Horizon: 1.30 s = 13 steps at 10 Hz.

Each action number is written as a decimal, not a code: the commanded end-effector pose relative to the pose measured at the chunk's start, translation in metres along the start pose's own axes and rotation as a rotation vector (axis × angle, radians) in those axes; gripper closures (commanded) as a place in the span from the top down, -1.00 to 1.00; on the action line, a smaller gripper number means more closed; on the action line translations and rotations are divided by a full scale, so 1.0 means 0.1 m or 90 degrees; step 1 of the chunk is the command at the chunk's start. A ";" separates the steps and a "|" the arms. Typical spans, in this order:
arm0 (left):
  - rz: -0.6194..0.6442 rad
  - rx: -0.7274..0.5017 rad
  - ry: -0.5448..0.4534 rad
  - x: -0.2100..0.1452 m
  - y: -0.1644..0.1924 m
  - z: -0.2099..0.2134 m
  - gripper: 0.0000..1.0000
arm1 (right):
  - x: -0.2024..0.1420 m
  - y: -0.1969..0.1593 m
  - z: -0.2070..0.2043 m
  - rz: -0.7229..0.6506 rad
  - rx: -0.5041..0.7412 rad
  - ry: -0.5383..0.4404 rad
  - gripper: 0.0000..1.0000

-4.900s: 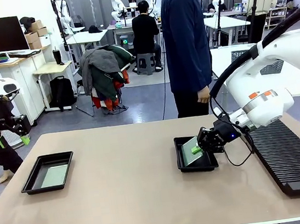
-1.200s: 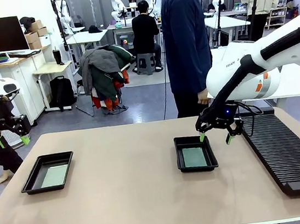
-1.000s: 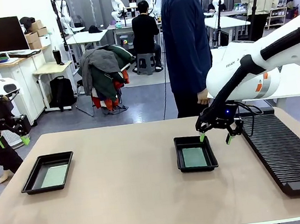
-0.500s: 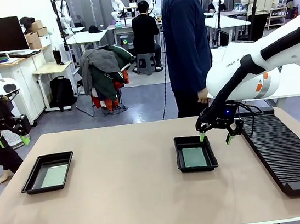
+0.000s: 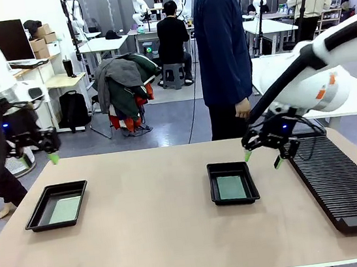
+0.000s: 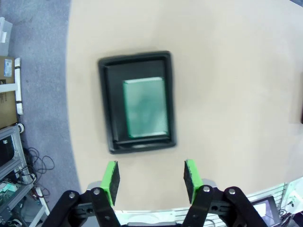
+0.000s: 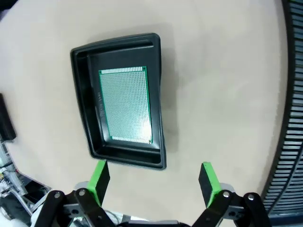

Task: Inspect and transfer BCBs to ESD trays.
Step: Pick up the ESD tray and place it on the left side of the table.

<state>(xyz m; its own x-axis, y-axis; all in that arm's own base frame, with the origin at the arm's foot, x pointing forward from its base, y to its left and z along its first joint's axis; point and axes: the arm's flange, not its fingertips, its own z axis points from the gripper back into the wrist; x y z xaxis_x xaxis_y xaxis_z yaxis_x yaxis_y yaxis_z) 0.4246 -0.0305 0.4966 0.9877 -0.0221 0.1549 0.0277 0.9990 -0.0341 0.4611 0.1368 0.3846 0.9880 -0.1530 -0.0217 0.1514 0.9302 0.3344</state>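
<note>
Hovering above the table, my right gripper (image 5: 264, 156) spreads its green pads wide and empty just beside the right tray (image 5: 232, 182), where one board (image 5: 231, 187) lies flat on the floor, so I judge that placing done. My left gripper (image 5: 36, 154) hangs partly open, holding nothing, above the near side of the left tray (image 5: 57, 205), whose board (image 5: 66, 209) also lies flat inside. Both boards sit face up, within the rims, easy to inspect from above.

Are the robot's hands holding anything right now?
No. Both grippers are open and empty: the left gripper and the right gripper hang above the table. Each board lies flat in its own tray.
</note>
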 end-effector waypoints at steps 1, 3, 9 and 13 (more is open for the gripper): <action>0.001 -0.018 0.004 -0.16 -0.54 -0.02 0.47 | -0.08 -0.44 0.25 0.005 0.083 0.030 1.00; -0.017 -0.015 -0.003 -0.27 -1.30 -0.08 0.47 | -0.03 -0.83 0.41 -0.001 0.121 0.031 1.00; -0.038 -0.009 -0.006 -0.13 -3.30 -0.70 0.47 | -0.01 -1.10 0.54 0.003 0.126 0.038 1.00; -0.079 -0.001 -0.003 0.16 -4.05 -1.07 0.47 | -0.01 -1.10 0.54 0.003 0.126 0.038 1.00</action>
<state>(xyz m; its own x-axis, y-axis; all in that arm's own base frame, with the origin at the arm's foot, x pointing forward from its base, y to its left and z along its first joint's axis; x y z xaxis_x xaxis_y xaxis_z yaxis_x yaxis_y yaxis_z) 0.4314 -0.4189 0.4120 0.9765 -0.1359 0.1671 0.1456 0.9882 -0.0470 0.4421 0.0153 0.3980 0.9918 -0.0990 -0.0810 0.1267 0.8469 0.5164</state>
